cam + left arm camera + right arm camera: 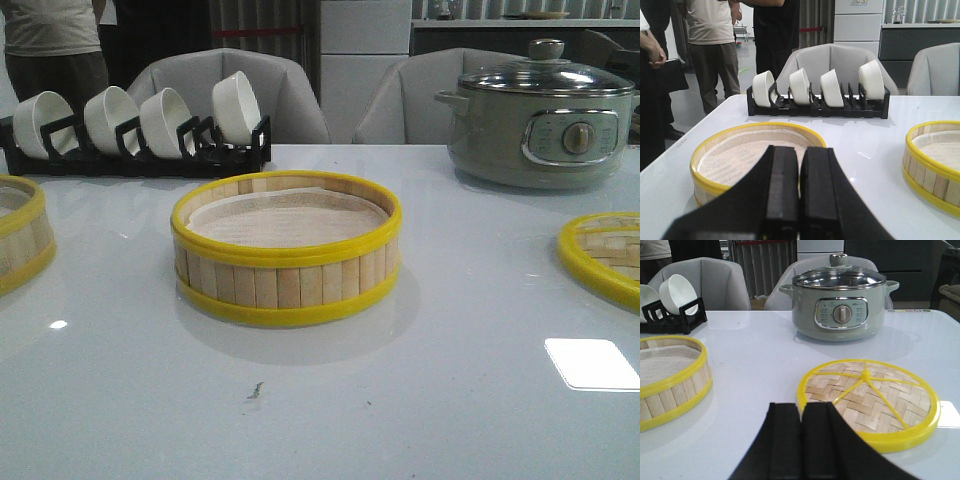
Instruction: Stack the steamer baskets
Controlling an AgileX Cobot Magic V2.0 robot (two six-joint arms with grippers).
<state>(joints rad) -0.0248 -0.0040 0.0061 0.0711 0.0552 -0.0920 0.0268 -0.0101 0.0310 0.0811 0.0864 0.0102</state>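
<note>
A wide stretch of bare white table (330,420) is seen nearest the robot, marked only by a small dark speck and a bright reflection at the right. At the centre, one steamer basket (287,248) is set upright and apart from everything else, its white liner visible inside. A second steamer basket (22,232) is cut off by the left edge, and the flat woven lid (606,258) by the right edge; open surface is left between each of them and the centre basket. In the wrist views, the left gripper (800,187) is held well above the table just in front of the left basket, its black fingers pressed together with nothing between them, and the right gripper (801,437) is likewise clenched and empty just in front of the lid. Farther back, a black rack of white bowls (140,125) is placed at the left and a grey-green electric pot (540,118) at the right. Grey chairs (240,85) and standing people (712,45) are seen beyond the table.
</note>
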